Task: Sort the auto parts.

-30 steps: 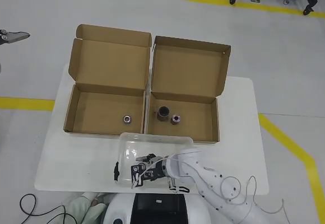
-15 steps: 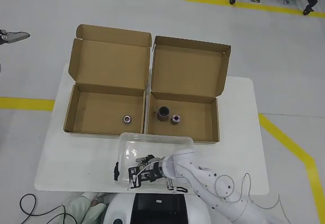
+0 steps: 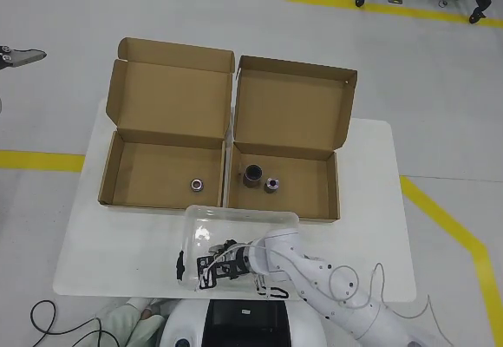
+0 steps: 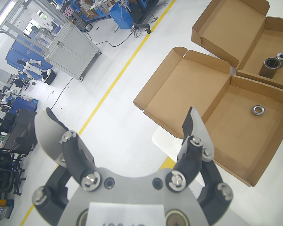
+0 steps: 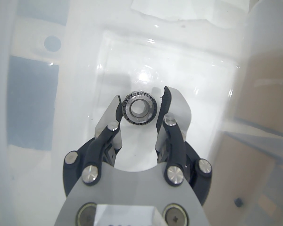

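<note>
The right hand [image 5: 141,95] is lowered into a clear tub [image 3: 201,227] that stands at the near edge of the white desk [image 3: 121,252], just in front of two open cardboard boxes. Its fingers [image 5: 115,111] are apart and stand on either side of a small bearing [image 5: 139,111] lying flat on the tub floor with its bore facing up. One finger touches the bearing's rim and the other sits just beside it with a thin gap, so the part is straddled rather than clamped. The left box [image 3: 139,173] holds a second bearing [image 3: 197,184] lying flat toward the right side of its floor. The right box [image 3: 308,186] holds a dark sleeve [image 3: 252,174] standing upright, with a small silver collar [image 3: 272,184] just beside it. Both boxes have their lids folded back, away from the robot. The left hand [image 4: 119,111] hangs well away from the desk, out over the grey floor beyond the left box, with its fingers spread wide and nothing between them.
</note>
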Available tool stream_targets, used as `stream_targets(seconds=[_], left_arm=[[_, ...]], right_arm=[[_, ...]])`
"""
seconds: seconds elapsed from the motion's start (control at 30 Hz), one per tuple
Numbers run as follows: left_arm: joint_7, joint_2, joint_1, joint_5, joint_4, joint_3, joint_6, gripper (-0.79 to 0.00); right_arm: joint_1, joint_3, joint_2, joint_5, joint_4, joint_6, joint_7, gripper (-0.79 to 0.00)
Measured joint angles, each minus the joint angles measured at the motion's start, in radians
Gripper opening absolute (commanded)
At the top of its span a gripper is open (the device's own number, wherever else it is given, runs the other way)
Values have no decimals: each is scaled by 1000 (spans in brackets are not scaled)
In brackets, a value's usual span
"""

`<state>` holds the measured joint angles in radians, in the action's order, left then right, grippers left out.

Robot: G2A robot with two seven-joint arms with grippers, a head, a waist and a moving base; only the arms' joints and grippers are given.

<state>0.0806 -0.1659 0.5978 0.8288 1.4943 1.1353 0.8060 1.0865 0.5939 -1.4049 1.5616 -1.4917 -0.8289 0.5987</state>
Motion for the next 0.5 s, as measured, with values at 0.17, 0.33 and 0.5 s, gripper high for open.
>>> stream_targets(seconds=[0.17, 0.33, 0.5], left_arm=[[0, 0, 0, 0, 0, 0, 0, 0], [0, 0, 0, 0, 0, 0, 0, 0], [0, 0, 0, 0, 0, 0, 0, 0]], right_arm=[[-1, 7, 2, -9, -7, 10, -21, -785], [21, 41, 16, -22, -45, 15, -71, -785], [60, 107, 42, -54, -107, -11, -162, -785]])
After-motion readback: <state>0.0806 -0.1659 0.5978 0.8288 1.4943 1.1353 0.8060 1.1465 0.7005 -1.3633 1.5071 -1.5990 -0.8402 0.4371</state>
